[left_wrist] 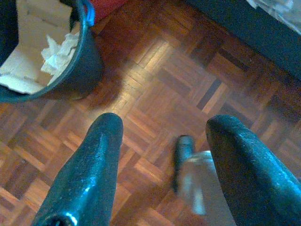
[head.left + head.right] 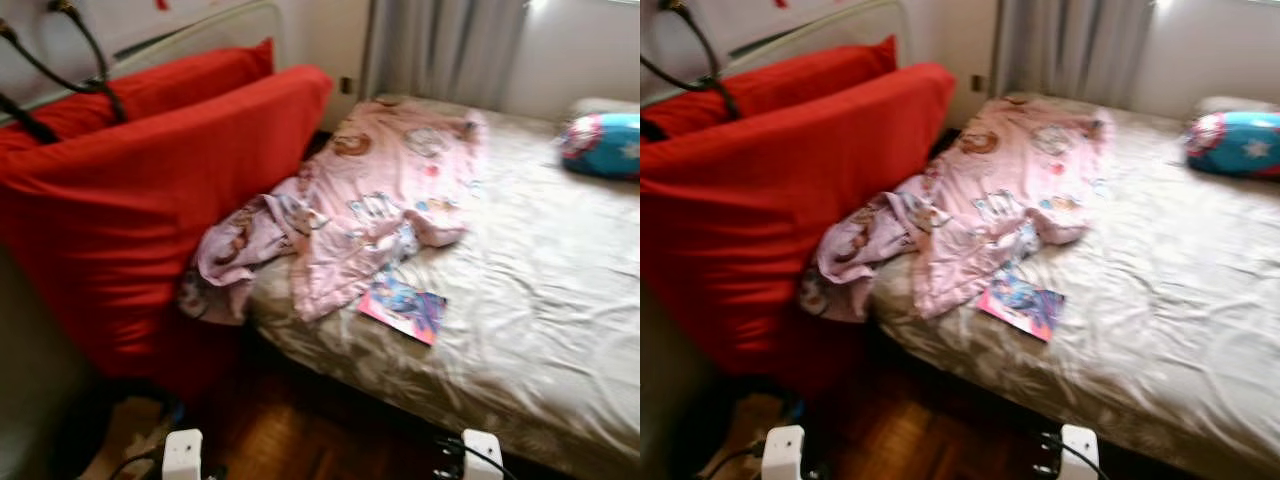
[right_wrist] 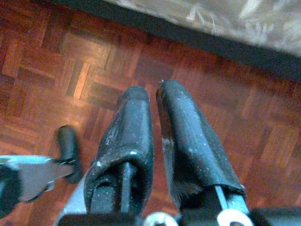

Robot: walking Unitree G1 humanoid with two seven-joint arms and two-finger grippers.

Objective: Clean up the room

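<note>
A crumpled pink printed blanket (image 2: 370, 200) lies over the near left corner of the bed (image 2: 540, 300) and hangs off its edge. Beside it on the beige sheet lies a colourful booklet (image 2: 403, 308). A blue patterned pillow (image 2: 603, 145) rests at the far right of the bed. My left gripper (image 1: 164, 127) hangs open over the parquet floor, with nothing between its fingers. Next to it stands a dark bin (image 1: 70, 61) holding crumpled white paper (image 1: 59, 52). My right gripper (image 3: 154, 92) hangs shut and empty above the floor near the bed's dark base.
A big red cushion (image 2: 150, 200) leans against the bed's left side, with a second red one and a metal frame behind it. Grey curtains (image 2: 440, 45) hang at the back. Black cables (image 2: 85, 60) cross the upper left. Parquet floor (image 2: 280, 430) runs between me and the bed.
</note>
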